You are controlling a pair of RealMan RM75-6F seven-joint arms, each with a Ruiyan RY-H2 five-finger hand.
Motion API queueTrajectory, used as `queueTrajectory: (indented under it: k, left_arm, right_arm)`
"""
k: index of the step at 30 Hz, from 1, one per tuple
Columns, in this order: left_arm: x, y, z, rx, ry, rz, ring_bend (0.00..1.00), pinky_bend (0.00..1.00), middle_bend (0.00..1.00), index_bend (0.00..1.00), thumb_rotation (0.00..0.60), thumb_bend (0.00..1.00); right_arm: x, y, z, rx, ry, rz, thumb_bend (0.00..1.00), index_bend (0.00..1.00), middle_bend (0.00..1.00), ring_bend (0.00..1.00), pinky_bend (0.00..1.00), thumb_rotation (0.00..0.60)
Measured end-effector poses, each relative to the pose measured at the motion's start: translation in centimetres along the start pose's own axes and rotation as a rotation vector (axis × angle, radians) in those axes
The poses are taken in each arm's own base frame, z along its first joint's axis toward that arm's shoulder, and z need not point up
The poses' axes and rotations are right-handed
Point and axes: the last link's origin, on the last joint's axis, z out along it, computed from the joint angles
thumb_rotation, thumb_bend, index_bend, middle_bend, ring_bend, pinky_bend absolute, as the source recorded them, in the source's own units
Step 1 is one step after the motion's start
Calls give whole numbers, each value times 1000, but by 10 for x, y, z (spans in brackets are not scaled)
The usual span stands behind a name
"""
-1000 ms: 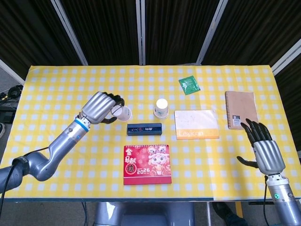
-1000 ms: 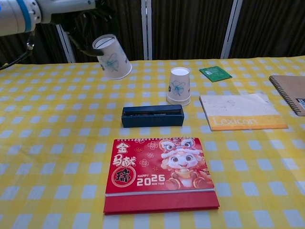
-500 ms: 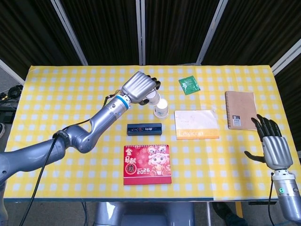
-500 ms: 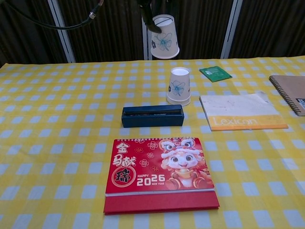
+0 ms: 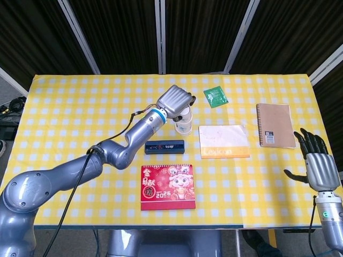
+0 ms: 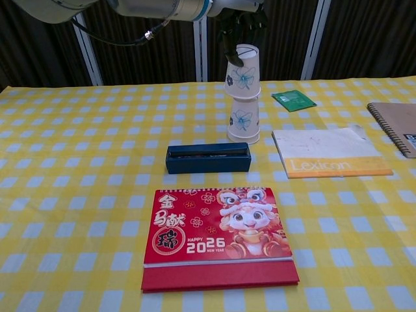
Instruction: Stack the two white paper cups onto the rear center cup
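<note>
A yellow-and-white checked table [image 5: 64,101] fills both views. The robot's left hand [image 5: 176,100] reaches over the rear centre of the table, its fingers [image 6: 235,29] curled around an upside-down white paper cup [image 6: 243,71] with a blue flower print. That held cup sits directly above a second upside-down cup [image 6: 244,122] standing on the table, its rim meeting the top of the lower one; whether it has slid over it cannot be told.

Just in front of the cups lies a dark blue box [image 6: 208,158], and nearer still a red 2026 calendar [image 6: 218,235]. To the right lie a white and orange pad [image 6: 328,153], a green packet [image 6: 294,99] and a spiral notebook [image 5: 275,125].

The right hand [image 5: 318,165] hovers at the table's near right edge, fingers spread, holding nothing.
</note>
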Motion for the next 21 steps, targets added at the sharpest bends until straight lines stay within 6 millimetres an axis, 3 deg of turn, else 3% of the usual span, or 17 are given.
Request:
queueTrajectory:
  k: [16,18,21]
  left_arm:
    - [-7,11,10,24,-9,-12,425,493,436,506,600,309]
    - [-8,11,11,25,-12,-14,401,457,398,472,600,308]
    - [-12,12,12,24,-27,-21,260,366,222,340,600,243]
  right_arm:
    - [4,1,0,-4,15,7,0,2,0,0,0,600]
    - [4,1,0,-3,16,8,0,2,0,0,0,600]
    - [4,1,-1,-2,14,13,0,2,0,0,0,600]
